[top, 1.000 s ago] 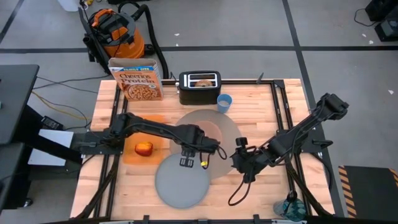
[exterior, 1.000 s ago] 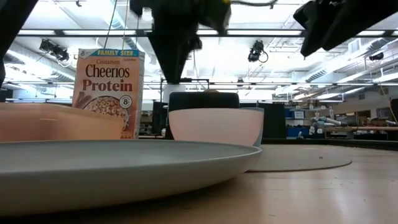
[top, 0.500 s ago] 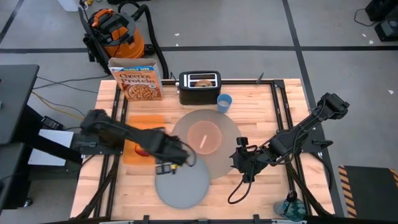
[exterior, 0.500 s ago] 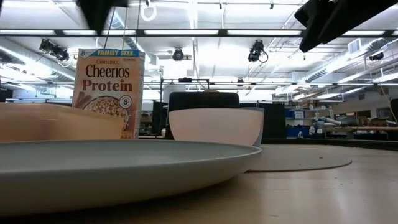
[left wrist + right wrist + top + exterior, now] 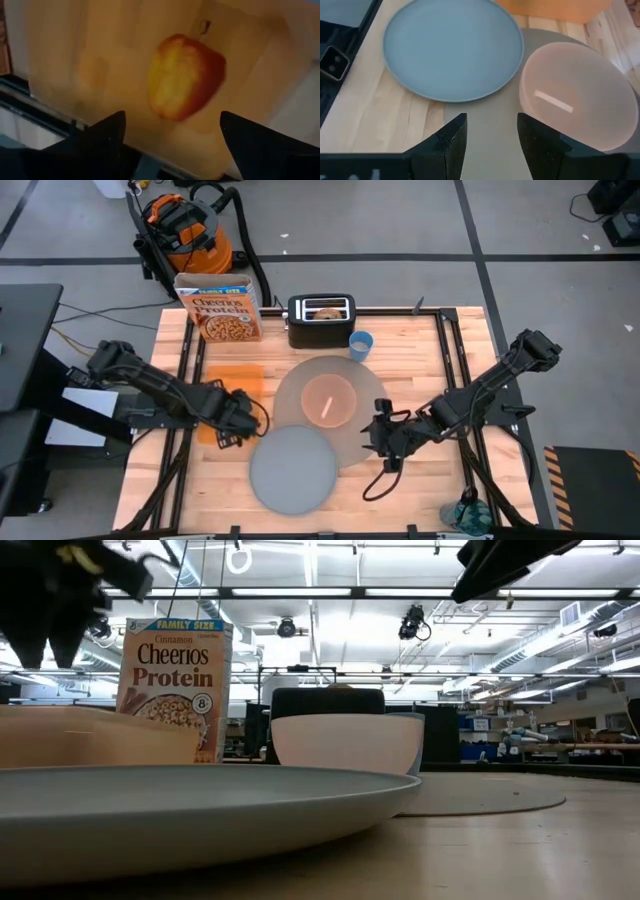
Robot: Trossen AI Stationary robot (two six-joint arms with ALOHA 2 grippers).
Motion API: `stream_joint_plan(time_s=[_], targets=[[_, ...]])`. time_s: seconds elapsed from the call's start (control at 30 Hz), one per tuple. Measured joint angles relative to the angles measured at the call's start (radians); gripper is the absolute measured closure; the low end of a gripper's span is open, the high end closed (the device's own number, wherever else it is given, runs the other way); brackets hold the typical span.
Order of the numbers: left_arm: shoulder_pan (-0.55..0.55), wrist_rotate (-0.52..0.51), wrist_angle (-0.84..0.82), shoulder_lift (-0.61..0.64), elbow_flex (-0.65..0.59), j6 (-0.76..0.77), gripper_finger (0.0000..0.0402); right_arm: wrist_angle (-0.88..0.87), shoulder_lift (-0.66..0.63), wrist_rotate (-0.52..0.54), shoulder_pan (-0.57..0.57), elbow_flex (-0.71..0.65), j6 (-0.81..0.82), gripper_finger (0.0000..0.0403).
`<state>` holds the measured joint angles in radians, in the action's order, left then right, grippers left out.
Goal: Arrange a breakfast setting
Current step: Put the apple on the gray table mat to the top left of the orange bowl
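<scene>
In the left wrist view the red-yellow apple lies on an orange board. My left gripper hangs open above it, one finger to each side, apart from it; in the high view that gripper hides the apple. The pink bowl stands on the grey placemat with a pale strip, apparently the spoon, inside. The blue-grey plate overlaps the placemat's near-left rim. The bagel sits in the toaster, with the blue cup beside it. My right gripper waits open at the placemat's near right.
A cereal box stands at the far left, next to the black toaster. The orange board covers the table's left middle. Bare wood lies to the right of the placemat. A cable loops near my right arm.
My left gripper has left the placemat's near-left part, where it stood at the bowl. It has swung toward the table's left edge, past the plate, and now hangs over the apple. The bowl, uncovered, shows the pale strip inside. My right gripper has edged slightly toward the bowl.
</scene>
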<state>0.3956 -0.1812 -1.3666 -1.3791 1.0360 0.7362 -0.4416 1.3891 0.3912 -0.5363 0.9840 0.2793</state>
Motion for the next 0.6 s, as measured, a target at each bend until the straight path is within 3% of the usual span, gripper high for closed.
stream_joint_plan(time_s=[0.23,0.6], targets=[[-0.069,0.041,0.213,-0.002,-0.137,-0.175,0.0055,-0.001,0.000,0.000,0.030,0.000,0.005,0.0222],[-0.089,0.014,0.231,-0.001,-0.163,-0.328,0.0055,-0.001,0.000,0.000,0.029,0.000,0.028,0.0222]])
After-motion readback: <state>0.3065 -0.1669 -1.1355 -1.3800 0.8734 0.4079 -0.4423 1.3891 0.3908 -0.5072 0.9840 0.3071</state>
